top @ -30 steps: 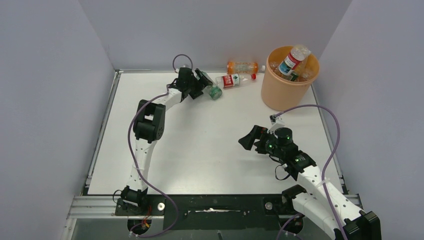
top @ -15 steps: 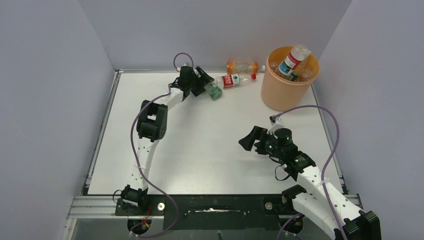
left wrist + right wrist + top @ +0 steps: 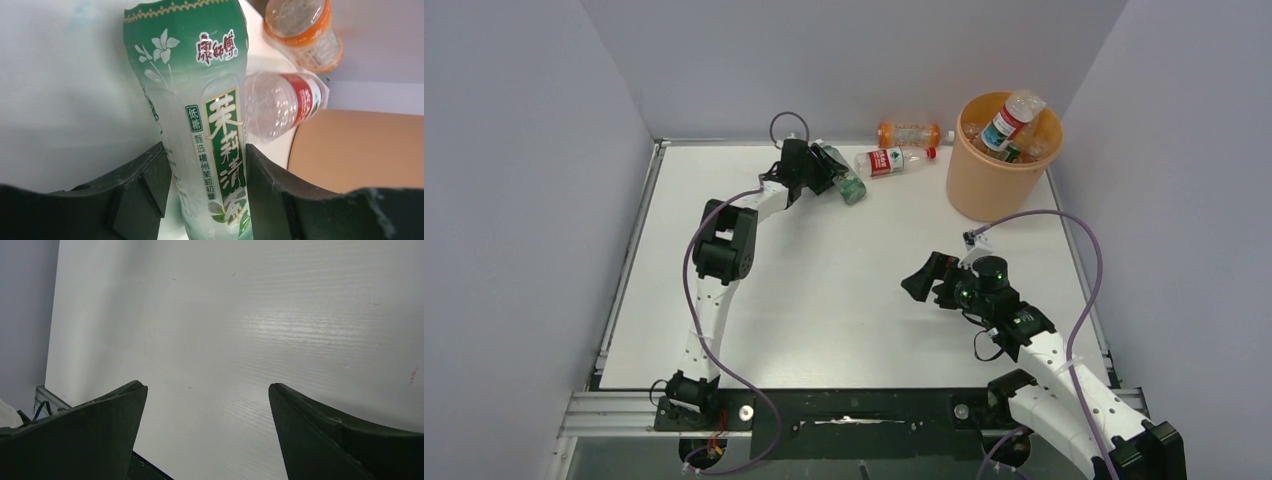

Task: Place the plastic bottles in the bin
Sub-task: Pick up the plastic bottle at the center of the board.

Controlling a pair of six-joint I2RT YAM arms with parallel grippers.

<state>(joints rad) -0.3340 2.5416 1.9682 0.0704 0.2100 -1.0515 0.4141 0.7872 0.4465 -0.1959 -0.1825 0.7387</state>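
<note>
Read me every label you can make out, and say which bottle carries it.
"康师傅": green-label bottle, top.
"茉莉清茶": same bottle, large vertical print.
"低糖": same bottle, small box.
"甄选横州茉莉初蕾": same bottle, fine vertical print.
Unreadable: red-label bottle, orange bottle, topmost bottle in the bin.

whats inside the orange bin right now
A clear bottle with a red and teal label pokes above the rim of the bin, with more bottles packed around it. Anything deeper is hidden by them and the bin's wall.
</note>
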